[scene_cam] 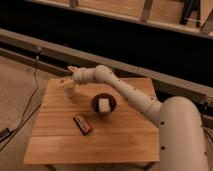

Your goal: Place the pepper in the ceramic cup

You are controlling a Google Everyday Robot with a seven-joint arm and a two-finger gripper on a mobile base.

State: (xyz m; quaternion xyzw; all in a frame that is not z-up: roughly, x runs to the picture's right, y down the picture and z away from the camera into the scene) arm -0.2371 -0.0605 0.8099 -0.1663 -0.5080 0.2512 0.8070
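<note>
The ceramic cup (70,90) is small and cream-white and stands near the far left corner of the wooden table (120,135). My gripper (66,82) is at the end of the white arm (125,87), directly above the cup's mouth and very close to it. The pepper does not show; it may be hidden by the gripper or inside the cup.
A dark round bowl (103,103) with a white block in it sits mid-table, right of the cup. A flat dark rectangular object with a reddish edge (82,124) lies nearer the front. A cable (27,107) runs over the floor to the left.
</note>
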